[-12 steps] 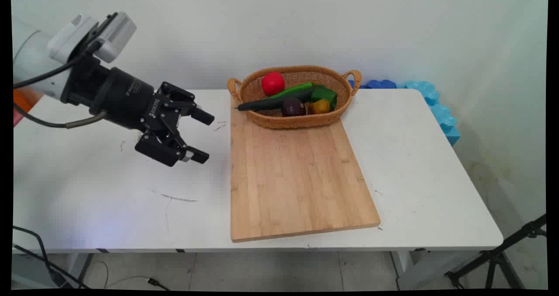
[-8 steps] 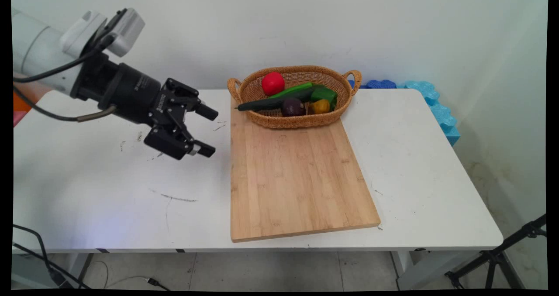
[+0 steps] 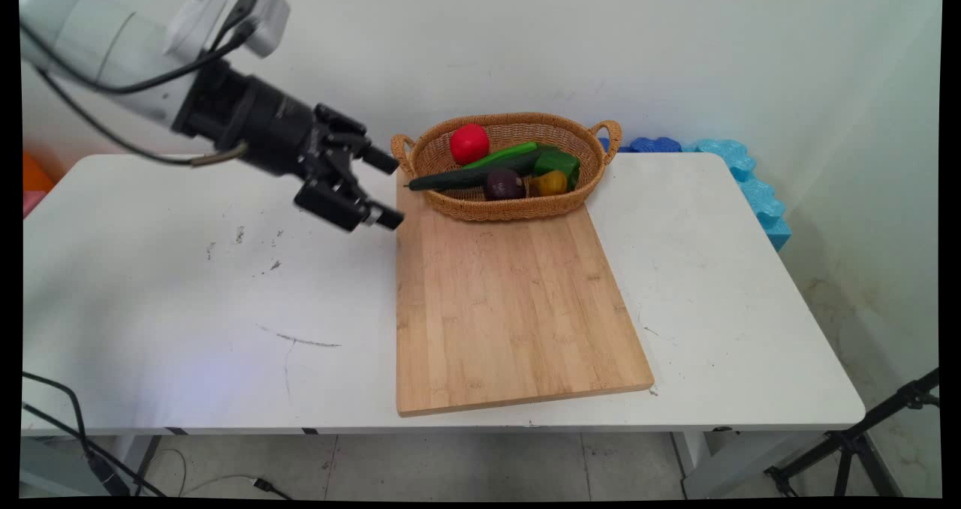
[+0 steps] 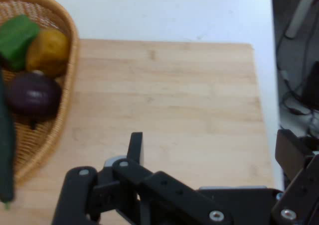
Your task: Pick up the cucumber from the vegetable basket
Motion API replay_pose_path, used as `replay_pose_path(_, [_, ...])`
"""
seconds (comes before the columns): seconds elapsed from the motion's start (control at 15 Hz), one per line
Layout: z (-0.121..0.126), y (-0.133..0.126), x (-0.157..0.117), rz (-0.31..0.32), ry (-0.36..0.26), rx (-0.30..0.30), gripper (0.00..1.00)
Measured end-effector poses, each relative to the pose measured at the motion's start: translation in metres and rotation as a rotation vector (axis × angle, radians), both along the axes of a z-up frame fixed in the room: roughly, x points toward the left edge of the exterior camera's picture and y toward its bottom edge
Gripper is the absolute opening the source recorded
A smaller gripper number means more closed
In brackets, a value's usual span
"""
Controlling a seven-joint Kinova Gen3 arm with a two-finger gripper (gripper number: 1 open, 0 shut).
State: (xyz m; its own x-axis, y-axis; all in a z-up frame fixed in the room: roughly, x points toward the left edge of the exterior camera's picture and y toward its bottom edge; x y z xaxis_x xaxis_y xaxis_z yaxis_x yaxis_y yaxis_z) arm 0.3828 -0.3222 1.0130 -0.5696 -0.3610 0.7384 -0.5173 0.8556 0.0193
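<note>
Hovering my gripper (image 3: 392, 190) above the table (image 3: 150, 306), just off the far left corner of the wooden cutting board (image 3: 510, 306) — fingers spread wide, nothing between them. Nearest thing is the wicker basket (image 3: 518, 209), sitting on the board's far end with its left handle close to my upper finger. Inside: a red tomato-like piece (image 3: 469, 143), a long dark cucumber (image 3: 465, 179) poking out over the left rim, a green pepper (image 3: 557, 164), a yellow piece (image 3: 552, 183) and a dark purple one (image 3: 504, 185). They look like light, rigid, smooth toy produce, so likely slippery — the cucumber's mid-length seems the easiest hold. From the hand view, the basket is cut off at the edge and both fingertips show clearly. Can't tell what's underneath the pile.
</note>
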Motion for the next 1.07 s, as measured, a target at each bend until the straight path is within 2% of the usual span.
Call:
replay_pose_path(0.47, [0.015, -0.082, -0.017, 0.124, -0.044, -0.029, 1.00])
replay_pose_path(0.8, [0.006, -0.131, -0.026, 0.212, -0.094, -0.027, 1.00])
replay_pose_path(1.07, [-0.008, -0.174, -0.034, 0.288, -0.156, -0.023, 1.00])
